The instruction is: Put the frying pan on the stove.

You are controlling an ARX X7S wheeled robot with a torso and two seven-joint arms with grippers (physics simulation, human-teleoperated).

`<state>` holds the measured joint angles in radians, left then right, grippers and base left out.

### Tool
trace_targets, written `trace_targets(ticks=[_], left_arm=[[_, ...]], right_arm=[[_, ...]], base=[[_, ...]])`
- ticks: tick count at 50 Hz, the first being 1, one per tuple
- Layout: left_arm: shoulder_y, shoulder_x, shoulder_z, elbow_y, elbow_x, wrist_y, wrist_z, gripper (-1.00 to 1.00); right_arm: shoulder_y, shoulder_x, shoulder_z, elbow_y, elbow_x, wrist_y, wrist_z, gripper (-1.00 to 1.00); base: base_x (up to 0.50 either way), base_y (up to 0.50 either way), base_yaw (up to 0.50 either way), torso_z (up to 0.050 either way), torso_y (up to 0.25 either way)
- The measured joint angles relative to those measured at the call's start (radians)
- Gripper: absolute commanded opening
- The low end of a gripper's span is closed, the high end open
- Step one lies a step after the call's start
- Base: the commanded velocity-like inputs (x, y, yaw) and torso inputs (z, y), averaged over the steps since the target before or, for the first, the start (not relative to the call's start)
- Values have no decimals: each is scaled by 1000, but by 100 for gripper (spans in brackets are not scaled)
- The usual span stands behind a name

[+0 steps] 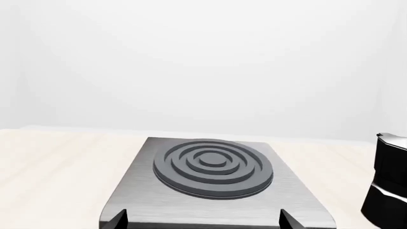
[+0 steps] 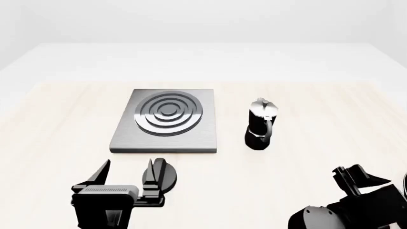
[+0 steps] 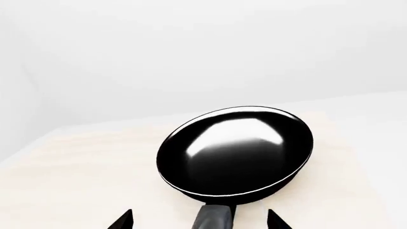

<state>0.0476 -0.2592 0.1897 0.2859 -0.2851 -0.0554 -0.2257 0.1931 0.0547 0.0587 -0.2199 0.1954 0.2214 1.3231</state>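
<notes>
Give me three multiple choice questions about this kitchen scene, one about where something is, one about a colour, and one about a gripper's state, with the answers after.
1. In the head view, where does the moka pot stand relative to the stove?
A. On the burner
B. To the stove's right, on the table
C. To the stove's left

2. What colour is the frying pan?
A. Glossy black
B. Red
C. Plain silver

3. How does the right gripper stand with the pan's handle?
A. Shut on the pan's rim
B. Open, fingertips either side of the handle
C. Shut, with nothing between its fingertips

Answers: 1 B, the pot sits apart from the plate's right edge. 2 A, the right wrist view shows a shiny black bowl. 3 B, the two fingertips show spread with the handle between them.
</notes>
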Motion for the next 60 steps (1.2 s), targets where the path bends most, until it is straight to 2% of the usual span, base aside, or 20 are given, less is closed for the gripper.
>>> trace_targets(ticks=[29, 60], left_arm=[[4, -9, 11, -2, -5, 8, -11, 100], [-3, -16, 18, -24, -18, 21, -16, 100]], right_arm=[[41, 10, -12, 132, 52, -69, 25, 100], [117, 16, -48, 267, 26, -93, 88, 100]], base=[[0, 0, 0, 0, 0], [0, 0, 0, 0, 0]])
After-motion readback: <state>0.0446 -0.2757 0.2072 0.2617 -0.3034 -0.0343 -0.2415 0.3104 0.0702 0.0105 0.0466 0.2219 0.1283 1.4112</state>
